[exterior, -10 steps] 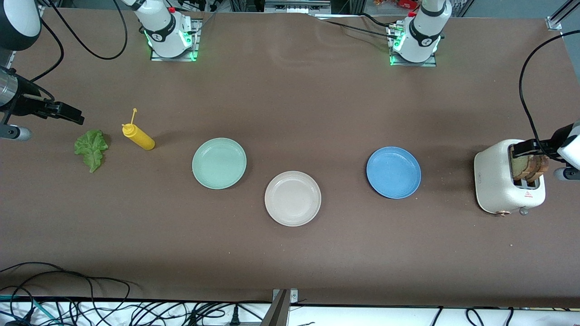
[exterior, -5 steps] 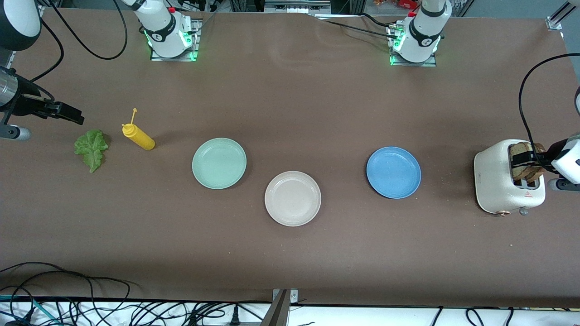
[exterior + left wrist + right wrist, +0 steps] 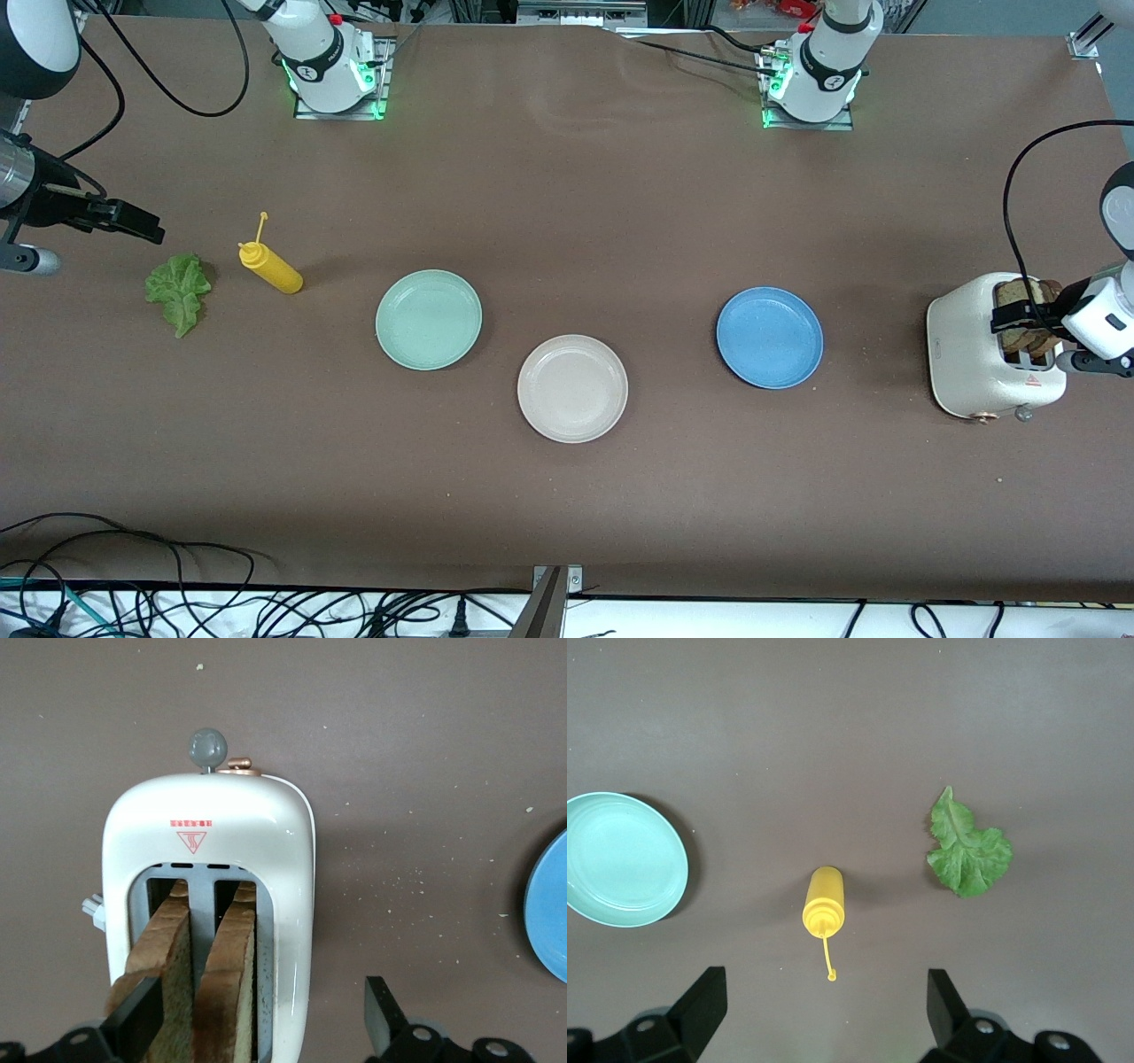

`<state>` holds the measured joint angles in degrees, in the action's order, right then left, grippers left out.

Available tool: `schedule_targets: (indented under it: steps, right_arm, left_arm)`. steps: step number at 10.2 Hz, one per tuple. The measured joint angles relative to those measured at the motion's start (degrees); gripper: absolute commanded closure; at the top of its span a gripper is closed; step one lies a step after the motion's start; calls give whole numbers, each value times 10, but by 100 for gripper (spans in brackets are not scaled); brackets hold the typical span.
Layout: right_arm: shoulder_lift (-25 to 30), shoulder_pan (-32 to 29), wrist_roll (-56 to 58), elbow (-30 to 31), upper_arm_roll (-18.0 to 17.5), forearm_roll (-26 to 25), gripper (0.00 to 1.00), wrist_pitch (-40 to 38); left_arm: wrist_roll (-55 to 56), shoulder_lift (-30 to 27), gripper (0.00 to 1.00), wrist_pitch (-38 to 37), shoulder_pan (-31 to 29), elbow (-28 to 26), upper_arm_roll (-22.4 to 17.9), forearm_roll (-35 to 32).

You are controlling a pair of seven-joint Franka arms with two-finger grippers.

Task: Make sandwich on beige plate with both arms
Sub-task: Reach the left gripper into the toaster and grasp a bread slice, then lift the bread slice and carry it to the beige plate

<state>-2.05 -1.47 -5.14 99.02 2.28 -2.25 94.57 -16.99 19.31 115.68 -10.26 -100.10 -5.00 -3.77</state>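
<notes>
Your left gripper point(image 3: 1010, 317) has come down over the toaster point(image 3: 970, 354) since a second ago; the right gripper point(image 3: 133, 223) has not moved.

Front view: the beige plate point(image 3: 572, 388) lies bare mid-counter, between green plate point(image 3: 429, 319) and blue plate point(image 3: 769, 338), nearer the camera; lettuce point(image 3: 179, 291) and bottle point(image 3: 270, 267) sit at the right arm's end.

Left wrist view: jaws wide open, left finger over the left of two bread slices point(image 3: 190, 983) upright in the slots, right finger out past the toaster, gripping nothing.

Right wrist view: jaws wide open and empty above the bottle point(image 3: 823, 902).
</notes>
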Motion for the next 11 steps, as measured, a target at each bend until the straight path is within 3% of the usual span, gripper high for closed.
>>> schedule_targets:
  steps: [1, 2, 4, 5, 11]
  right_arm:
    - [0, 0, 0, 0, 0, 0, 0, 0]
    - [0, 0, 0, 0, 0, 0, 0, 0]
    - [0, 0, 0, 0, 0, 0, 0, 0]
    - [0, 0, 0, 0, 0, 0, 0, 0]
    - [0, 0, 1, 0, 0, 0, 0, 0]
  left_arm:
    - [0, 0, 26, 18, -1, -15, 0, 4]
    - [0, 0, 52, 36, -6, -31, 0, 5]
    - [-3, -1, 93, 54, -13, -44, 1, 6]
    - [-9, -2, 100, 55, -13, -45, 1, 6]
    - [-29, -5, 100, 50, -18, -35, 1, 5]
